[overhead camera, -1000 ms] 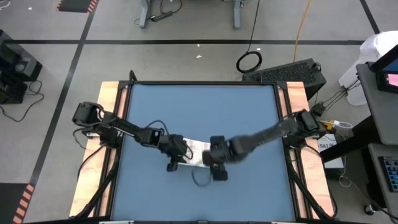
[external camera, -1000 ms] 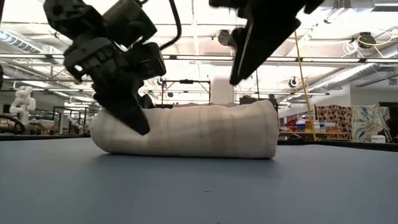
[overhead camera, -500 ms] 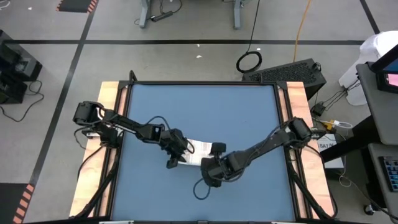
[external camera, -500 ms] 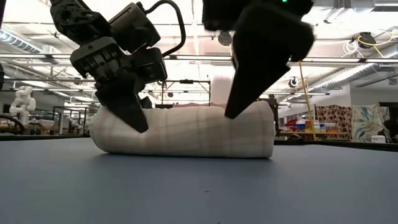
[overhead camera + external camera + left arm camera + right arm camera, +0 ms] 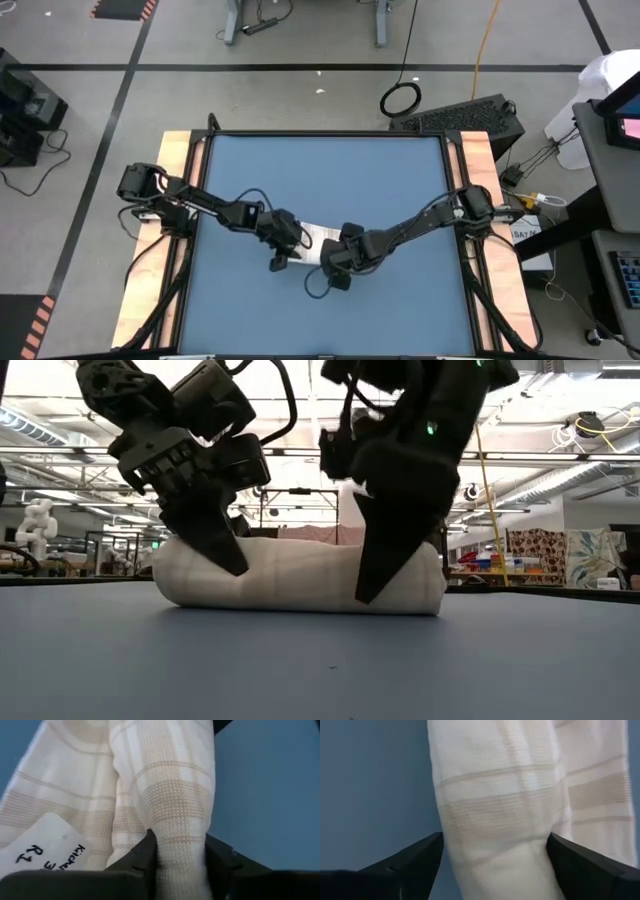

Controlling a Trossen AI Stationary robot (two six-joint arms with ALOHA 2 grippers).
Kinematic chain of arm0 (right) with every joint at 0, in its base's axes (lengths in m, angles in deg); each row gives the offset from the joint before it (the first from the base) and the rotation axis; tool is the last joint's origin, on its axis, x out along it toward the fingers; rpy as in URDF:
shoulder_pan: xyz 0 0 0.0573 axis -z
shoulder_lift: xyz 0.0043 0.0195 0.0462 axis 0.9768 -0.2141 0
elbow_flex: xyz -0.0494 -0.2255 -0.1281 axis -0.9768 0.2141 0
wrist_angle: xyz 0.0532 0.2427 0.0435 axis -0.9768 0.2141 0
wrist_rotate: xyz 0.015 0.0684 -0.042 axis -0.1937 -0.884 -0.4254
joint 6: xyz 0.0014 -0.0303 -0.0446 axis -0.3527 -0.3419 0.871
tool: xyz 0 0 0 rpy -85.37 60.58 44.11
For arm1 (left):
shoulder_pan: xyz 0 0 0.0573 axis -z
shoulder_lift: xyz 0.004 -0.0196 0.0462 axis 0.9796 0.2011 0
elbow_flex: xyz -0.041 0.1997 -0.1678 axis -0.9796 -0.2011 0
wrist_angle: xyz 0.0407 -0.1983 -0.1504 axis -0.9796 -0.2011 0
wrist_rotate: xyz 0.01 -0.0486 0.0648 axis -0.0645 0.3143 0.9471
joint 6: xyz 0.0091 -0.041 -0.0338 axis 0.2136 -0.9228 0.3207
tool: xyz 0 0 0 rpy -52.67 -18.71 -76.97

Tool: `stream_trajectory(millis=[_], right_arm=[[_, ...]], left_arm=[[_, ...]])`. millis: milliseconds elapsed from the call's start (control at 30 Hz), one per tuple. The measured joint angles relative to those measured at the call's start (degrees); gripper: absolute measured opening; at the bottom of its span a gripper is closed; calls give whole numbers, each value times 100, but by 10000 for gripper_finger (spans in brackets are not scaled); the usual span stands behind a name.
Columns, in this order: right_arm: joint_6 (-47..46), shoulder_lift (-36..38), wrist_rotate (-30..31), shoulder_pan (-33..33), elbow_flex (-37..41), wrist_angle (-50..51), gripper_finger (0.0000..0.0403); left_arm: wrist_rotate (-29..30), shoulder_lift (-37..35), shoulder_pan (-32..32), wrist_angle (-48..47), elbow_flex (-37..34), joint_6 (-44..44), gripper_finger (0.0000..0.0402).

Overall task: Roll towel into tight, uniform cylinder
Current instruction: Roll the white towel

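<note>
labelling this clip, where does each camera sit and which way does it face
High: above the table, looking straight down; both arms meet at the towel.
Low: at tabletop height, looking level; both arms reach down onto the rolled towel.
Left wrist: past the left pincer, clamping a towel fold.
Right wrist: past the right pincer, straddling the roll.
All views share the towel.

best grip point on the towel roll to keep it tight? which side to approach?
Judging from the pose: take the towel near its two ends, from above, fingers straddling the roll across its axis. It lies as a long low cylinder on the blue mat, so its top is clear. The left pincer and right pincer already straddle it that way.
</note>
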Motion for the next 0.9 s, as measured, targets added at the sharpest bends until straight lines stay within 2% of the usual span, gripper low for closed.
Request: stream_trajectory(millis=[267,433,567,733,900], right_arm=[[-192,26,-129,45,438,-659,339],[-371,15,-176,43,445,-686,338],[-441,7,-217,41,448,-711,338],[-456,2,-236,40,449,-727,338],[-480,-2,-268,83,453,-744,338]], left_arm=[[458,-1,134,442,-15,40,216],[512,-315,131,150,-15,89,266],[737,-1004,130,-314,-7,41,278],[1156,-2003,362,-830,-4,434,279],[1102,-2195,1074,-958,-226,383,279]])
